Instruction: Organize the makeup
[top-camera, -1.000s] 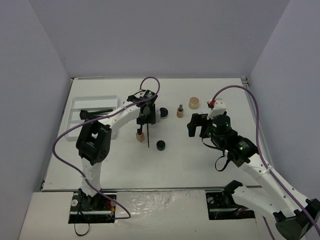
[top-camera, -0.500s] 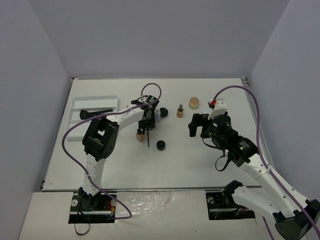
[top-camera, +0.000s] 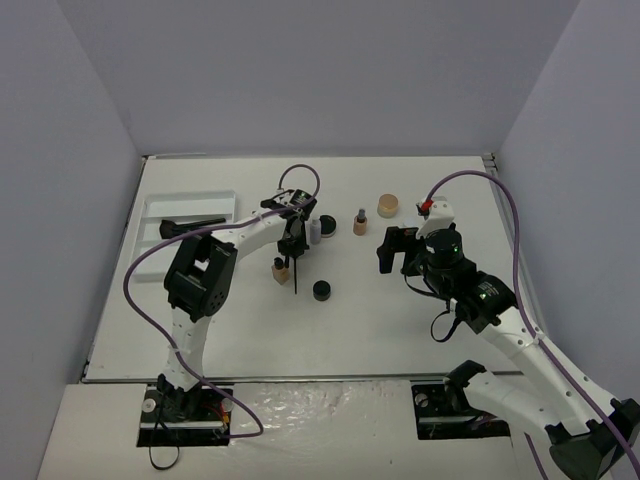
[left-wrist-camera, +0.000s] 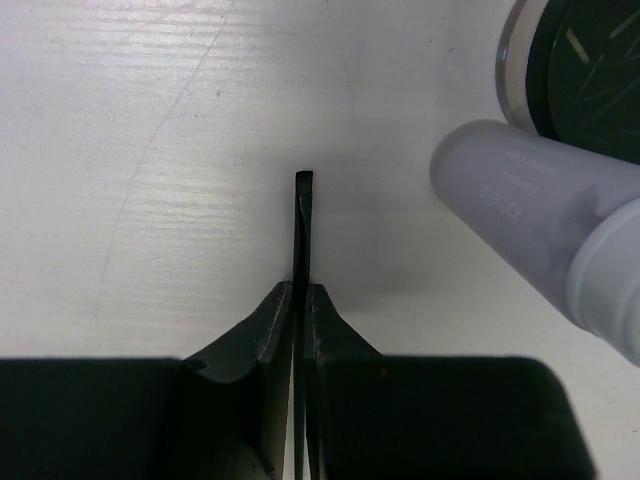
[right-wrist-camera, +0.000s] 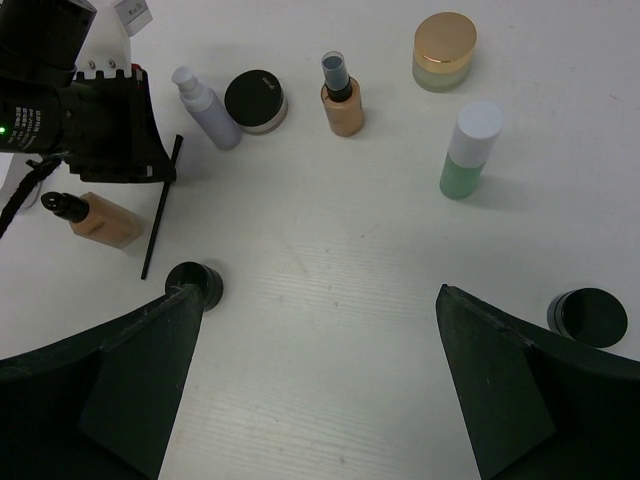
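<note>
at far left the white tray (top-camera: 190, 197) holds dark items (top-camera: 192, 226). mid-table, just beside the grey bottle (left-wrist-camera: 520, 210), the left gripper (left-wrist-camera: 301, 295) is clenched on a thin black brush (left-wrist-camera: 302, 215), so the grasp looks made and the next move likely means lifting it clear toward the tray. the right gripper (right-wrist-camera: 318, 400) hangs released.

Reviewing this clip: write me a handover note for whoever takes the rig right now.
Left gripper: shut on thin black brush. Right gripper: open, empty.
Done: black items lie in the white tray.
Left on the table: lilac bottle, upright beige bottle, second upright beige bottle, green-white bottle, gold-lidded jar, large black pot, small black pot, third black pot.
Next, probably: brush to tray.
</note>
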